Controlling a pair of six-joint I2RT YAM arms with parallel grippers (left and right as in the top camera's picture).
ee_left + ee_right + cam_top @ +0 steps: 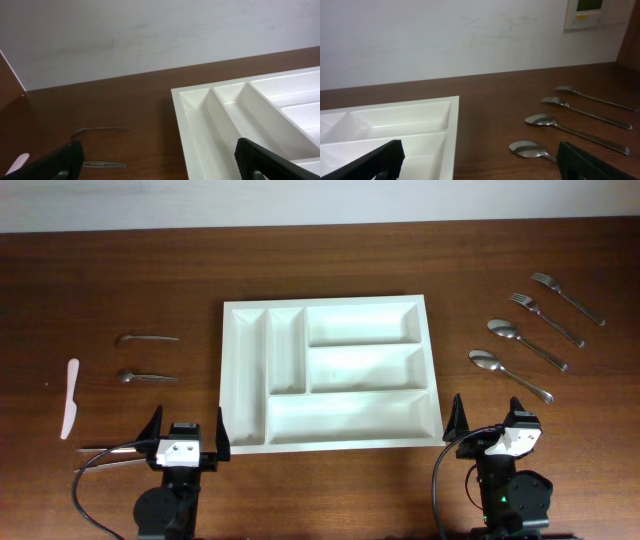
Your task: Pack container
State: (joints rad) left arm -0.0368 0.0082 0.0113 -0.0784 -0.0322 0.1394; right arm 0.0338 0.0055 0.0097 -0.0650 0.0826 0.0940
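The container (pixel 350 418), a large white cutlery tray, lies in the middle of the brown table with all its compartments bare. My left gripper (pixel 188 422) hangs open at the front, just off the tray's near left corner; the left wrist view has its jaws (pixel 160 162) wide apart over wood and the tray's left rim (pixel 186 125). My right gripper (pixel 488 420) is open too, beside the near right corner, its jaws (pixel 480 162) straddling the tray's right rim (pixel 451 135) and bare wood. Neither holds anything.
Left of the tray lie two small metal spoons (pixel 147 338) (pixel 146 376), a white plastic knife (pixel 70 398) and two thin metal utensils (pixel 105 448) by the left gripper. To the right lie two spoons (pixel 510 375) (pixel 526 344) and two forks (pixel 545 318) (pixel 567 298). A wall backs the table.
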